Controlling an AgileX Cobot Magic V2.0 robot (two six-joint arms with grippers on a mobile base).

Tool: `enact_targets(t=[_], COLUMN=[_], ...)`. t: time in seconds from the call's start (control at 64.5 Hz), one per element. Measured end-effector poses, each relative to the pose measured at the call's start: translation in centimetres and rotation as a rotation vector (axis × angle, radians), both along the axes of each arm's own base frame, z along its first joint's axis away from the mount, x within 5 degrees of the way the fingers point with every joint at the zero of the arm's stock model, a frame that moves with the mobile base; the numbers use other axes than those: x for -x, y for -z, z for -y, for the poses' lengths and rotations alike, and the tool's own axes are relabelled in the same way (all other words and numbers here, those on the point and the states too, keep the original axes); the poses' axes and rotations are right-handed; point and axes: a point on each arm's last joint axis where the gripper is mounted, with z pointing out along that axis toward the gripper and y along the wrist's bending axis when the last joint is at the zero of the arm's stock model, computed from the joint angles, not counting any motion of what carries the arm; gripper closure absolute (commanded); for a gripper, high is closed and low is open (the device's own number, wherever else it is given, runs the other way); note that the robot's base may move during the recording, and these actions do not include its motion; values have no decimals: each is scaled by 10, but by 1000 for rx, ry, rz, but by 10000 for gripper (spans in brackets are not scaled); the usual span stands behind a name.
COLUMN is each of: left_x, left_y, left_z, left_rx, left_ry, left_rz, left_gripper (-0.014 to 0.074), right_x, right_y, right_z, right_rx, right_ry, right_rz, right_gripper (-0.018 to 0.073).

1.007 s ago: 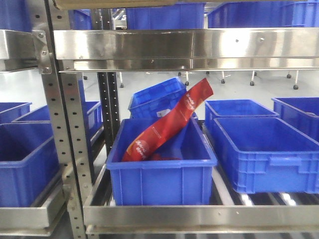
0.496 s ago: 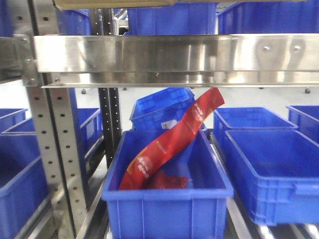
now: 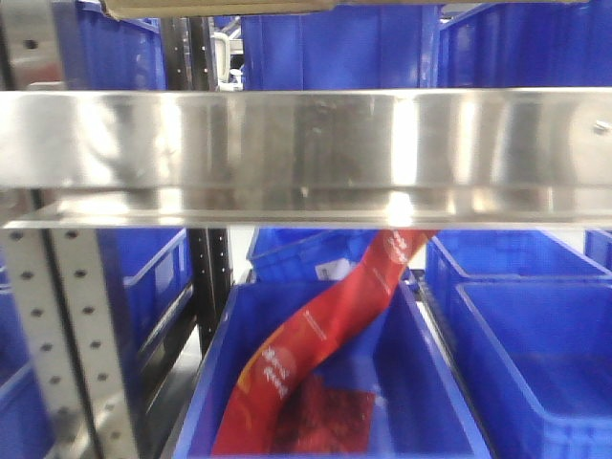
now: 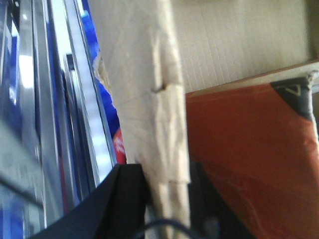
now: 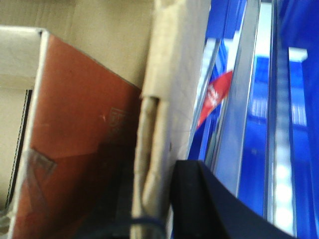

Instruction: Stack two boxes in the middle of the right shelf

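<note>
the shelf (image 3: 306, 143) rim is mirror-bright silver, its upright (image 3: 72, 335) grey and dotted with holes. the bins (image 3: 516, 284) are solid blue. the pouch (image 3: 325, 344) is red with white lettering. the box (image 4: 144, 89) is pale tan, finely ribbed.

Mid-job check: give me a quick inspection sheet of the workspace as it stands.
Surface: steel shelf rim spans the front view; the level above it is mostly hidden.
Job's things: cardboard box wall in both wrist views, red-brown panel inside; second box not seen.
Clutter: blue bins below; red pouch leaning in the near one.
Grippers: left gripper and right gripper, fingers astride the box wall.
Cables: thin cable at the right gripper's base.
Surroundings: perforated upright.
</note>
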Motion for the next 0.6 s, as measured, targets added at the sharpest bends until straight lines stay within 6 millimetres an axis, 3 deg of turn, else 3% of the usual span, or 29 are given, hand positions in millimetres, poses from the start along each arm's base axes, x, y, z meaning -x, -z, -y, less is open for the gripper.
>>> enact_targets(t=[0.604], left_x=[0], left_y=[0], left_z=[0], left_rx=[0], left_ry=[0], left_rz=[0], left_gripper=[708], right_x=[0], right_y=[0], right_z=[0], right_rx=[-1], right_ry=[0], right_rz=[2], right_gripper=[715])
